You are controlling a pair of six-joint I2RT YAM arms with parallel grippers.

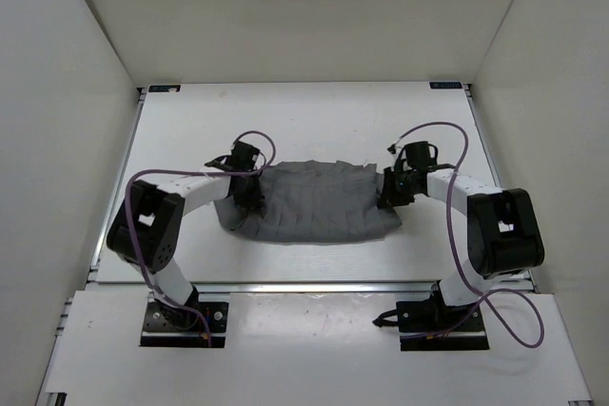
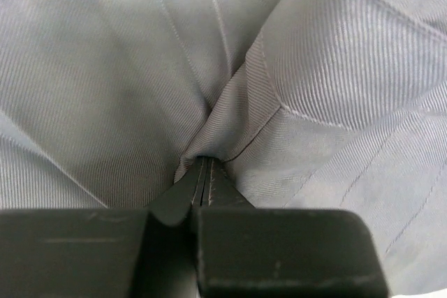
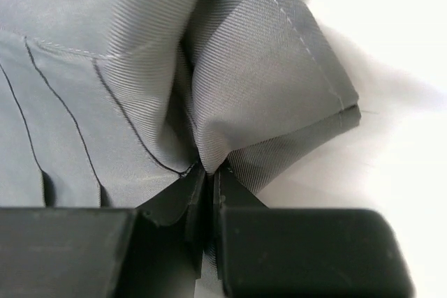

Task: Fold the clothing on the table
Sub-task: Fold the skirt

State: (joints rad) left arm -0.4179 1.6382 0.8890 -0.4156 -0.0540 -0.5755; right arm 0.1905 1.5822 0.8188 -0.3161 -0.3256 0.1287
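The grey pleated skirt [image 1: 314, 204] lies flat in the middle of the white table [image 1: 314, 121], a little nearer the arms' edge than the far one; its long axis runs left to right, spanning the gap between the two grippers; its far edge is the shorter and straighter one, its near edge wider and curved, so it flares toward the arm bases, and the pleat lines run from far to near; no waistband can be made out from above. The left gripper [image 1: 249, 195] sits on the skirt's left end, the right gripper [image 1: 388, 193] on its right end, both about level with the far half. In the left wrist view the dark fingers [image 2: 174, 197] are clenched together on a pinched ridge of grey fabric that rises between them; in the right wrist view the fingers [image 3: 167, 204] are likewise pressed tight on a gathered fold, beside a stitched corner with bare table to its right.
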